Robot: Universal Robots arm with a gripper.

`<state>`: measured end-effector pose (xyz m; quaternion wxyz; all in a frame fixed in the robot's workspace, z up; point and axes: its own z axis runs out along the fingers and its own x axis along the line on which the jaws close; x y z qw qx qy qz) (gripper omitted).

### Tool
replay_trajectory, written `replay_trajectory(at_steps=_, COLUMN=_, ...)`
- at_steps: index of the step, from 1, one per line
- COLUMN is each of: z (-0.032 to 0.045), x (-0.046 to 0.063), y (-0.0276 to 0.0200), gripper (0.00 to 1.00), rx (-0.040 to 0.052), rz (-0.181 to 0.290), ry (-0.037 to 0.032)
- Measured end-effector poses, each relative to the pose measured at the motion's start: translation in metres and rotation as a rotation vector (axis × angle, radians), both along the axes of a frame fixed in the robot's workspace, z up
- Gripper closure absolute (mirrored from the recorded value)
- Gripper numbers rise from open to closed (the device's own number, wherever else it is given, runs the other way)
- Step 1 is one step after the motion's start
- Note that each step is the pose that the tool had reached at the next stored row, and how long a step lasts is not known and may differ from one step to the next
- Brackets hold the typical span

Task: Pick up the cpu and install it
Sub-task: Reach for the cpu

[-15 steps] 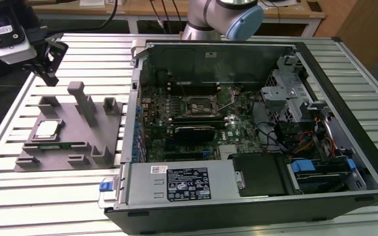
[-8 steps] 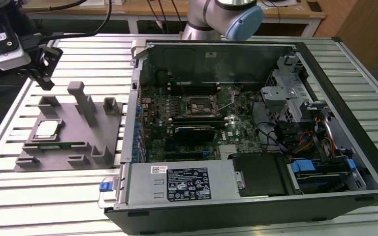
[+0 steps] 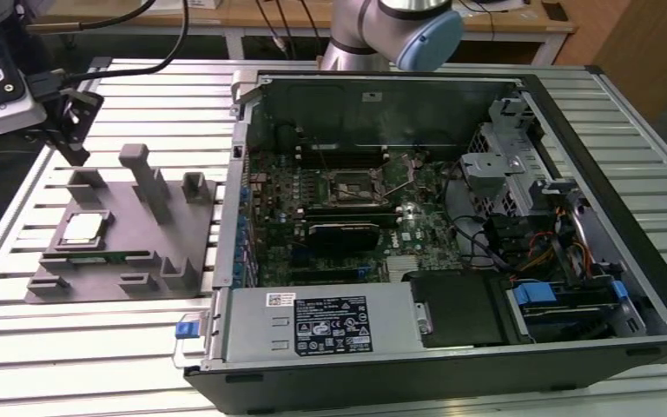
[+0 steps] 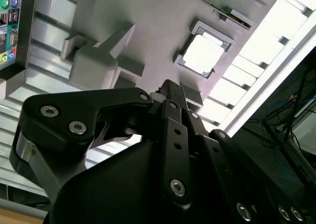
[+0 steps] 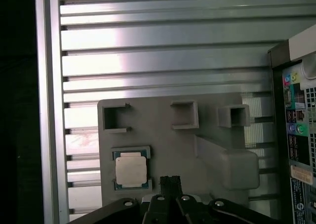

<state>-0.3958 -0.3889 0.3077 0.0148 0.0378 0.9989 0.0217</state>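
Observation:
The cpu point(image 3: 82, 228) is a small square chip with a silvery top, lying flat in a recess of the grey tray point(image 3: 125, 252) at the exterior view's left. Both wrist views show it too, as the cpu point(image 5: 131, 169) and the cpu point(image 4: 203, 54), seated in its pocket on the tray point(image 5: 163, 135). My gripper point(image 3: 79, 158) hangs above the tray's far end, apart from the chip. In both wrist views its black fingers meet at the tip, gripper point(image 5: 169, 180) and gripper point(image 4: 169, 88), shut with nothing held, beside the chip rather than over it.
An open computer case point(image 3: 611, 130) lies at the exterior view's right, with the dark socket frame point(image 3: 351, 184) on its motherboard. The tray carries grey posts point(image 3: 148, 178) and a narrow green strip point(image 3: 79, 257). All of it rests on a slatted aluminium table point(image 3: 79, 356).

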Motion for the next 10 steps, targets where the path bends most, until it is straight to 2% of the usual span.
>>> replay_trajectory(at_steps=10, z=-0.0099, x=-0.012, y=0.0000, gripper=0.89, rx=0.0000, rz=0.000, ry=0.0000)
